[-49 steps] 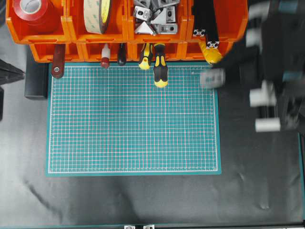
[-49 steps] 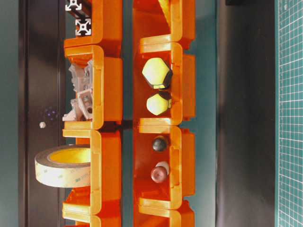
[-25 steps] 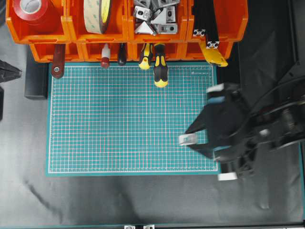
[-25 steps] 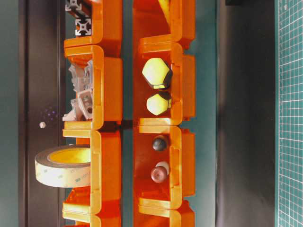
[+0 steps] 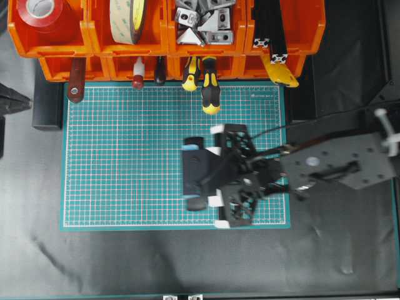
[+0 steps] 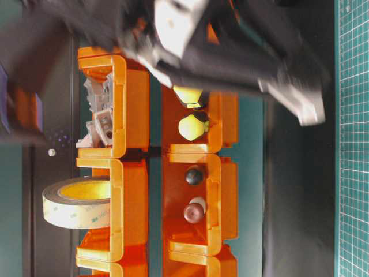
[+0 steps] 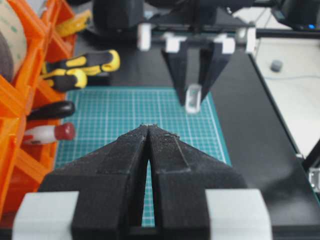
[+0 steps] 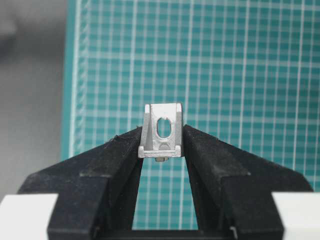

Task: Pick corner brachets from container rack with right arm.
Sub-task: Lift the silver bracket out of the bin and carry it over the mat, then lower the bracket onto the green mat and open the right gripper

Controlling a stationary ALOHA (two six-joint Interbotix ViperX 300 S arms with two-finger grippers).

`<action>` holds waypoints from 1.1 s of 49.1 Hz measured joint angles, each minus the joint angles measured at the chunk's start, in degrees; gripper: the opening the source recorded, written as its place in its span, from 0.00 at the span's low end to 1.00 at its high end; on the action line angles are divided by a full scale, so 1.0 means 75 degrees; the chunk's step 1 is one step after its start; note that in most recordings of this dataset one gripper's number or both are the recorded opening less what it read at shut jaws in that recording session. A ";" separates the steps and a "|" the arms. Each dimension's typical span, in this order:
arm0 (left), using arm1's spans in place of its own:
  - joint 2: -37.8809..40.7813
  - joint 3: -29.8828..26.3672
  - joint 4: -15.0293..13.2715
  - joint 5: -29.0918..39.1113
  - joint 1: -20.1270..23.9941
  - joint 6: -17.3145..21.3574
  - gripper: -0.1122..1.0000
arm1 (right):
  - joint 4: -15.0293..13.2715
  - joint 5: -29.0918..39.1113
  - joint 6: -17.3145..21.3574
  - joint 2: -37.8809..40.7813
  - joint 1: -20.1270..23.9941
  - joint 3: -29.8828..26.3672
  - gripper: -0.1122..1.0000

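Observation:
My right gripper is shut on one silver corner bracket and holds it upright between its fingertips above the green cutting mat. In the overhead view the right gripper hangs over the mat's right half and hides the bracket. The left wrist view shows the held bracket too. More corner brackets lie in a top bin of the orange container rack; they also show in the table-level view. My left gripper is shut and empty, at the table's far left.
Screwdrivers with yellow-black handles and a red-handled tool stick out of the lower bins over the mat's far edge. Tape rolls and profile bars fill other bins. The right arm's blurred body crosses the table-level view.
My right arm has swung from beside the rack's right end down and leftward, and is now over the mat's right half. The left arm has barely moved.

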 measured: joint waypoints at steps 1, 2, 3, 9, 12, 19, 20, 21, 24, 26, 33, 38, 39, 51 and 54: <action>0.0012 0.0000 0.0000 0.0000 0.0000 0.0012 0.10 | 0.0000 -0.0012 0.0012 0.0059 -0.0023 -0.0035 0.31; 0.0012 0.0000 0.0000 0.0000 0.0000 0.0012 0.10 | 0.0000 -0.0012 0.0023 0.0117 -0.0059 -0.0070 0.31; 0.0012 0.0000 0.0000 0.0000 0.0000 0.0000 0.10 | -0.0012 -0.0012 0.0012 0.0176 -0.0070 -0.0094 0.31; 0.0012 0.0000 0.0000 0.0000 0.0000 0.0012 0.10 | -0.0082 -0.0023 -0.0023 0.0422 -0.0141 -0.0152 0.31; 0.0012 0.0000 0.0000 0.0012 0.0000 0.0012 0.10 | -0.0117 -0.0035 -0.0012 0.0492 -0.0152 -0.0152 0.31; 0.0023 0.0000 0.0000 0.0012 0.0000 0.0012 0.10 | -0.0164 -0.0023 -0.0012 0.0527 -0.0199 -0.0164 0.31; 0.0023 0.0000 0.0000 0.0012 0.0000 0.0012 0.10 | -0.0164 -0.0023 -0.0012 0.0527 -0.0211 -0.0164 0.31; 0.0023 -0.0012 -0.0012 0.0012 0.0000 0.0012 0.10 | -0.0164 -0.0023 -0.0012 0.0516 -0.0223 -0.0164 0.31; 0.0023 0.0000 0.0000 0.0012 0.0000 0.0012 0.10 | -0.0164 -0.0035 -0.0012 0.0516 -0.0270 -0.0152 0.31; 0.0035 0.0000 0.0000 0.0012 0.0000 0.0012 0.10 | -0.0164 -0.0035 -0.0012 0.0527 -0.0293 -0.0152 0.31; 0.0035 0.0000 0.0000 0.0000 0.0000 0.0012 0.10 | -0.0176 -0.0023 -0.0012 0.0551 -0.0328 -0.0152 0.31; 0.0035 0.0000 0.0000 0.0000 0.0000 0.0012 0.10 | -0.0164 -0.0023 -0.0012 0.0609 -0.0340 -0.0164 0.31; 0.0035 0.0000 0.0000 0.0012 0.0000 0.0012 0.10 | -0.0176 -0.0035 -0.0012 0.0621 -0.0328 -0.0164 0.31; 0.0035 0.0000 0.0000 0.0000 0.0012 0.0012 0.10 | -0.0176 -0.0035 -0.0012 0.0715 -0.0352 -0.0164 0.46; 0.0035 0.0000 0.0000 0.0012 0.0000 0.0012 0.10 | -0.0176 -0.0035 -0.0012 0.0715 -0.0363 -0.0164 0.61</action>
